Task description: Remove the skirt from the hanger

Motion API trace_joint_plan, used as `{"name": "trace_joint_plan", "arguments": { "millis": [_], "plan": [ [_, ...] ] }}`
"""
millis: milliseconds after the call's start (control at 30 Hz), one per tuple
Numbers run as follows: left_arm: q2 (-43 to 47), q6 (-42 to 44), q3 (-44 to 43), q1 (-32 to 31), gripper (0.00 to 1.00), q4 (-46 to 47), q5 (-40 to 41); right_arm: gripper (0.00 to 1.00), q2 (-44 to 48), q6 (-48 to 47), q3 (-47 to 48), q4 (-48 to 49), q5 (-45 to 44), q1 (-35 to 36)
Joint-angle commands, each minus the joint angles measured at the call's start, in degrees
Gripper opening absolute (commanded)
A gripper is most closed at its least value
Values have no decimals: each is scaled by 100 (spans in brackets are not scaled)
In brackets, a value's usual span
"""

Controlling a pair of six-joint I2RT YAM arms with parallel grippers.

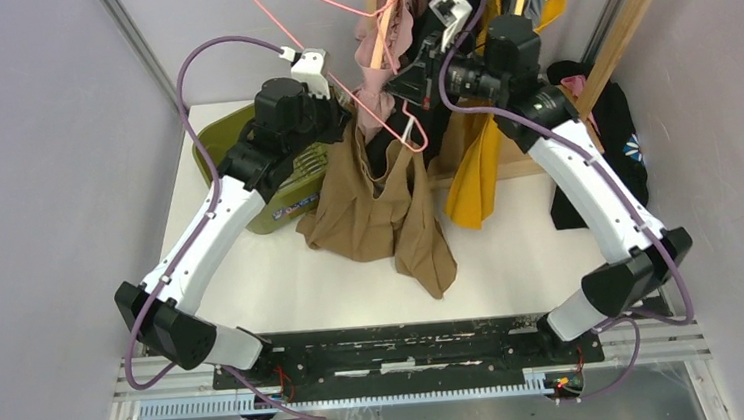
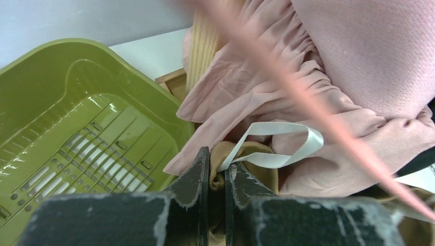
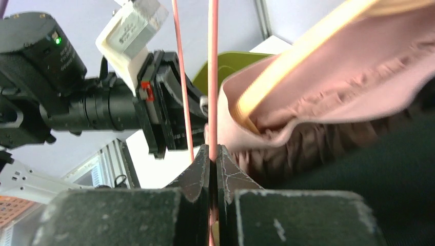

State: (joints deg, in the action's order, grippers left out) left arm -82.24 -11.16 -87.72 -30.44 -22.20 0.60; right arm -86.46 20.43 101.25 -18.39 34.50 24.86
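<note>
Green basket: plastic, slatted bottom, sits at roughly 10 o'clock from the skirt on the white worktop.
Left pincer: clamped tight on a fold of tan fabric at the skirt's top edge, and a white ribbon loop comes out right by the fingers.
Skirt: tan-brown, hanging mid-worktop with its hem bunched on the surface and its top up at 12 o'clock among the hanging clothes.
Pink garment: pressed against the skirt's top.
Hanger: thin pink wire.
Right pincer: closed on that wire.
Yellow garment: hangs at 3 o'clock from the skirt.
Black garment: further out, far right.
</note>
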Motion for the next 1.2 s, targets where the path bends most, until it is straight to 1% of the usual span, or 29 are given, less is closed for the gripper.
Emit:
{"name": "trace_joint_plan", "arguments": {
  "millis": [0,133,200,267,300,367,433,500,567,667,767,867,1000,1100,1167],
  "plan": [
    [98,-386,-15,-63,3,370,-222,1,-396,489,631,1275,87,247],
    [156,-311,68,-59,3,350,-125,1,-581,1430,604,2514,110,323],
    [181,-264,71,-62,3,320,-77,1,-609,1875,448,3157,-123,321],
    [214,-215,80,-61,3,283,-16,1,-690,2153,486,3460,-209,323],
    [229,-179,80,-59,3,267,29,1,-730,2169,565,3435,-215,321],
    [243,-79,30,-61,3,182,138,1,-740,1939,727,3151,-208,322],
    [273,-19,-117,-59,3,101,260,1,-640,1514,899,2669,-223,326],
    [345,3,-204,-58,3,100,398,1,-417,979,992,2129,-334,326],
    [418,57,-335,-61,3,84,571,1,-207,321,1145,1381,-520,313],
    [505,202,-679,-61,3,-54,914,1,181,-684,1239,417,-1092,309],
    [453,544,-1160,-61,3,-311,1345,1,564,-1463,1117,-227,-2000,305],
    [160,1022,-1916,-62,3,-577,1935,1,924,-1807,817,-592,-2699,301],
    [-262,1748,-2850,-37,3,-466,2574,1,1453,-1864,242,-795,-3355,238],
    [-608,2179,-3571,164,3,-105,2720,1,1768,-1834,-215,-889,-3706,211],
    [-878,2368,-4076,473,3,242,2683,1,1916,-1832,-488,-928,-3937,191]
  ]
}}
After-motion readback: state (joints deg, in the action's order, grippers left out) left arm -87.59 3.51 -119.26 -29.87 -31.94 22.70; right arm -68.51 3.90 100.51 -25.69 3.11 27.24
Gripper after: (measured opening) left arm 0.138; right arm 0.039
